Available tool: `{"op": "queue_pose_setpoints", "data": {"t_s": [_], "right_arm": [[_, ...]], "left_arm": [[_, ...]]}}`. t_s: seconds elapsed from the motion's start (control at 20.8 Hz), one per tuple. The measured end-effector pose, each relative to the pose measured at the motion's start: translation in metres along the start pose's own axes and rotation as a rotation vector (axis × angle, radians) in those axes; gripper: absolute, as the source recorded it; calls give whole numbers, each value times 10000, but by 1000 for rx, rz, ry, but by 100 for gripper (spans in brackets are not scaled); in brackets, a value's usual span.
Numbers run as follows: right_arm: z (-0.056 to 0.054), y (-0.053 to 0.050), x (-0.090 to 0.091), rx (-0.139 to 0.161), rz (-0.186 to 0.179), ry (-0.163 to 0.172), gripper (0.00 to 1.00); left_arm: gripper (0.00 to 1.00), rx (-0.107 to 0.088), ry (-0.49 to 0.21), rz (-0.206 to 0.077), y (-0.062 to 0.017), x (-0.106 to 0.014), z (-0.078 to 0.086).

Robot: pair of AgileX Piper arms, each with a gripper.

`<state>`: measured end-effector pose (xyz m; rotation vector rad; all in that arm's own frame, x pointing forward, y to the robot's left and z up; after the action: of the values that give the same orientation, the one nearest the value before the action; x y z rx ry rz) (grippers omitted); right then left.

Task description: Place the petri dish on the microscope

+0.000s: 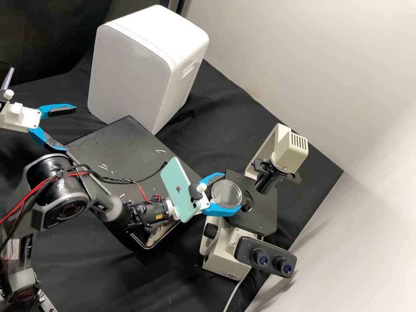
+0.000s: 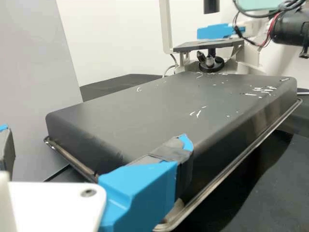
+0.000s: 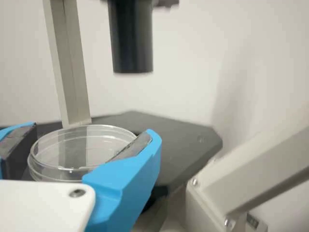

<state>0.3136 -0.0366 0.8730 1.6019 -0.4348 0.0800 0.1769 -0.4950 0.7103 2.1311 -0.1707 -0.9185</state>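
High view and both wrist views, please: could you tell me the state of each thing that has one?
Petri dish: upright, gripped over the microscope stage.
Right end effector: shut on the petri dish.
Left end effector: open, empty, by the tray.

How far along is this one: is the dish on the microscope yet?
Done: pickup and carry; the clear round plastic petri dish is over the microscope's black flat stage. In hand: the right tool grips it; contact with the stage is unclear. Remaining: set down, release, withdraw.
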Motion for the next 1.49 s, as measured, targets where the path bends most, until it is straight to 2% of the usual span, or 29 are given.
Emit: {"op": "queue_pose_setpoints", "data": {"t_s": [0.05,0.14,0.38,0.72,0.91,1.01,1.2,1.25,1.49], "right_arm": [[11,-41,16,-3,-15,-6,0],[-12,-72,51,-15,-20,3,0],[22,-153,112,-23,-29,-12,0],[26,-154,113,-23,-28,-14,0],[65,-189,175,-34,-30,-21,0],[117,-181,213,-38,-13,-45,0],[238,-131,353,-18,64,-80,0],[268,-131,380,-17,72,-87,0],[324,-131,417,-26,104,-83,0]], "left_arm": [[100,-1,1,0,0,0,-1],[100,-1,1,0,0,0,-1],[100,-2,-1,3,7,30,2],[100,-7,5,-3,-7,42,-5],[100,-9,5,-2,-7,44,1],[100,-9,5,-2,-8,44,4],[100,-9,5,-2,-7,44,3],[100,-9,5,-2,-7,44,3],[100,-8,6,2,2,53,0]]}}
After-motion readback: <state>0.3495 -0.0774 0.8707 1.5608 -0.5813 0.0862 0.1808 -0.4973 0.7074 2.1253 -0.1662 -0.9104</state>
